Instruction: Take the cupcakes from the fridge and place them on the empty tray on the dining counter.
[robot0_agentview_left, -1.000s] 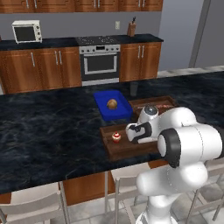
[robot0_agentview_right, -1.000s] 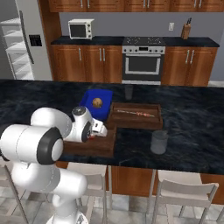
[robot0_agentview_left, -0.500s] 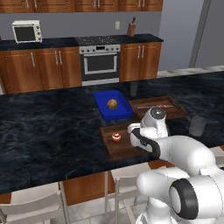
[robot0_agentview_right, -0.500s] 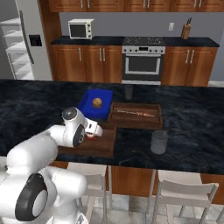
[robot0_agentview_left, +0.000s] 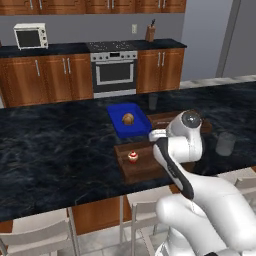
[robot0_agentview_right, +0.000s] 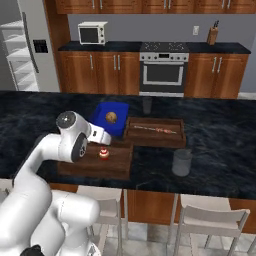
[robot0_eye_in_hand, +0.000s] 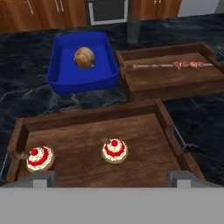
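Dining counter (robot0_agentview_left: 60, 150) carries the dark wooden tray (robot0_eye_in_hand: 87, 144), which lies directly below the pincer (robot0_eye_in_hand: 109, 177), long axis running across the fingers. Hand view gives you two cupcakes (robot0_eye_in_hand: 114, 150) on the tray, one ahead of centre, one (robot0_eye_in_hand: 40, 158) by the left fingertip; base views show you one. Both upright, red-and-white tops, pale wrappers. Pincer spread wide, holding nothing. Fridge (robot0_agentview_right: 25, 50) stands open, well behind-left.

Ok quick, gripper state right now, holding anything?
Gripper: open, holding nothing; its tips stand wide apart above the tray, where both cupcakes sit.
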